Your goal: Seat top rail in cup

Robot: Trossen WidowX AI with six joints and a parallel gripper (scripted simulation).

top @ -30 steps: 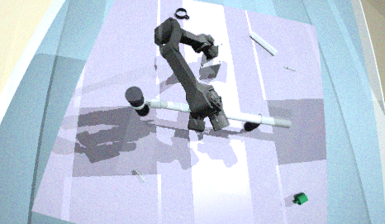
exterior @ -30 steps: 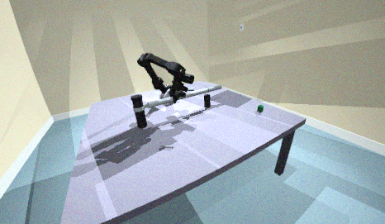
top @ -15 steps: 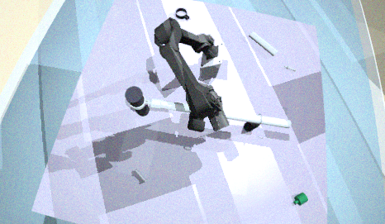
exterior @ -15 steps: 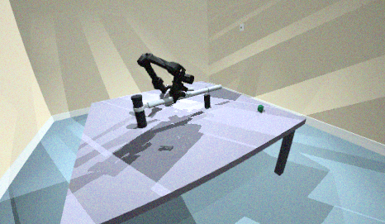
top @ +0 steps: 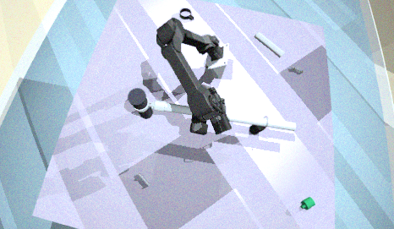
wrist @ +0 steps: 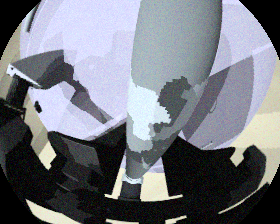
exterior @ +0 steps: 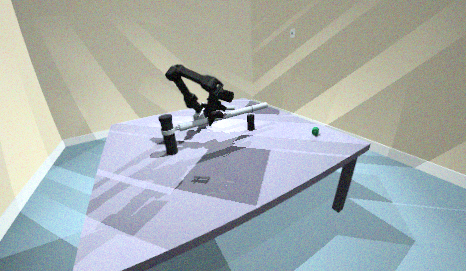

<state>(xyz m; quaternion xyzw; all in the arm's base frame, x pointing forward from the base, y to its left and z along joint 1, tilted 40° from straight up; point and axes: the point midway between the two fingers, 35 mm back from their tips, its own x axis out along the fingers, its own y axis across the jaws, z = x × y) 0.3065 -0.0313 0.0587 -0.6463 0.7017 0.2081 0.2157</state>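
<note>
Top view first: the black gripper (top: 210, 123) is pinching the pale rail (top: 247, 122) near its middle. The rail lies across the table (top: 84, 151), running from about 9 o'clock to 3 o'clock. Its 9 o'clock end meets the light rail-end cup (top: 160, 106), which sits right beside the big dark post (top: 137, 98). I cannot tell how deep the end sits in the cup. Toward 3 o'clock the rail passes through a thin loop on the small dark post (top: 255, 128). A green thing (top: 308, 203) lies far off at 5 o'clock, and a short white bar (top: 269, 44) lies at 1 o'clock.

Exterior view: the rail (exterior: 240, 110) sits up high, off the table top, tilted a bit, held by the gripper (exterior: 214, 113). A light band (exterior: 166, 128) wraps the big post (exterior: 168, 135) near its top.

Wrist view: the rail (wrist: 173, 50) fills the middle, going up toward 12 o'clock. Dark fingers sit at its sides.
</note>
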